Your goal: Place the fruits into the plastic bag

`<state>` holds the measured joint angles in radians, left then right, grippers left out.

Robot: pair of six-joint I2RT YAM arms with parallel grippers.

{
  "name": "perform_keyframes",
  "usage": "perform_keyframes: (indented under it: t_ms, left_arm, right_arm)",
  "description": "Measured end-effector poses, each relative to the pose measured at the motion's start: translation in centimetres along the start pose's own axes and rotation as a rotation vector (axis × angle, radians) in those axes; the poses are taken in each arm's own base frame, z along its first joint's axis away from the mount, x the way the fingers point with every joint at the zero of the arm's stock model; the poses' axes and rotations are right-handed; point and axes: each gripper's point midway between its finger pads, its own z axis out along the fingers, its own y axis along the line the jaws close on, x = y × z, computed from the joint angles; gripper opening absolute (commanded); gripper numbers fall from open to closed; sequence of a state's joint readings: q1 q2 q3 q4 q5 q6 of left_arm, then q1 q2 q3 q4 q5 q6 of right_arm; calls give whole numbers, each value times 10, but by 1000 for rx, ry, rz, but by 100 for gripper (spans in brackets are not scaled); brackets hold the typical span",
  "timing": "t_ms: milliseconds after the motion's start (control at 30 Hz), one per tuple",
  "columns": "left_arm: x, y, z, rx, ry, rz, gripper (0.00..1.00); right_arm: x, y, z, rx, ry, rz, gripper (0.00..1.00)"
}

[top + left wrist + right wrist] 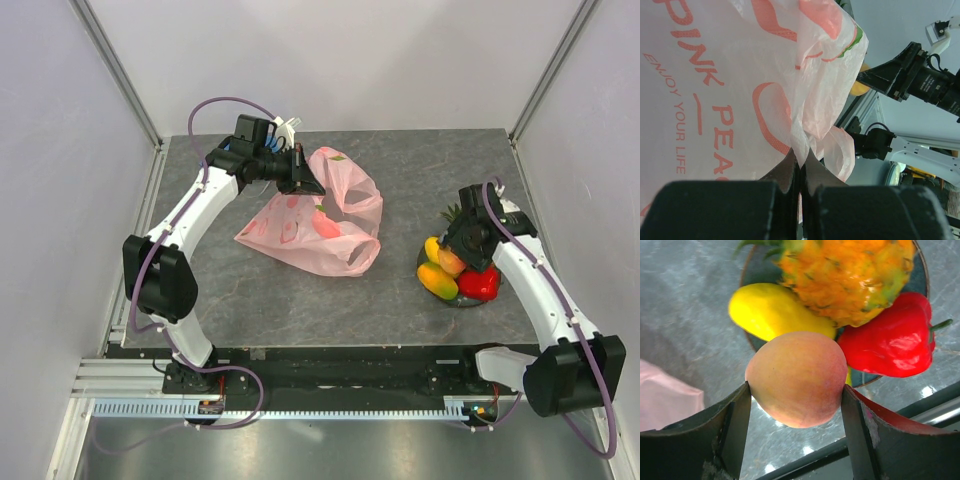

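Observation:
The pink plastic bag (315,222) lies at the table's middle-left, its top edge lifted. My left gripper (303,180) is shut on a fold of the bag's thin film (802,150); the bag (730,85) fills the left wrist view. My right gripper (455,255) is shut on the pink-orange peach (797,377), both fingers against its sides, above the dark plate (460,298). On the plate lie a yellow-green mango (775,310), the orange pineapple (850,275) and the shiny red fruit (890,342). The top view shows two mangoes (437,280) and the red fruit (480,283).
The dark plate (752,270) stands at the right of the grey table, near the right wall. Grey walls close in the table on three sides. The arms' base rail runs along the near edge (330,365).

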<state>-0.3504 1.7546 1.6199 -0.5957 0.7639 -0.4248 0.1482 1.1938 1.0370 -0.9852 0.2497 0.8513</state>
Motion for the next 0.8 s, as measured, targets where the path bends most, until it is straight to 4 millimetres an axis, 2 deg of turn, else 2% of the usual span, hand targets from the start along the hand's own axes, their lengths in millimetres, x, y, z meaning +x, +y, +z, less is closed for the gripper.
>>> perform_keyframes:
  t_ms: [233,367,467,567,700,800]
  left_arm:
    - [1,-3,2,18,9,3,2]
    - [4,-9,5,57,24,12,2]
    - [7,-13,9,84,41,15,1]
    - [11,-19,11,110,57,15,2]
    - [10,-23,13,125,54,19,2]
    - [10,-21,15,127,49,6,2]
  right_arm:
    - [-9,27,-23,-145,-1,-15,8]
    - [-16,59,-44,-333,-27,-12,5]
    - [-15,83,-52,-430,-38,-41,4]
    - [-4,111,-54,-508,-25,-97,3]
    - [26,143,-50,-566,31,-188,1]
    - [53,157,-47,-583,84,-245,1]
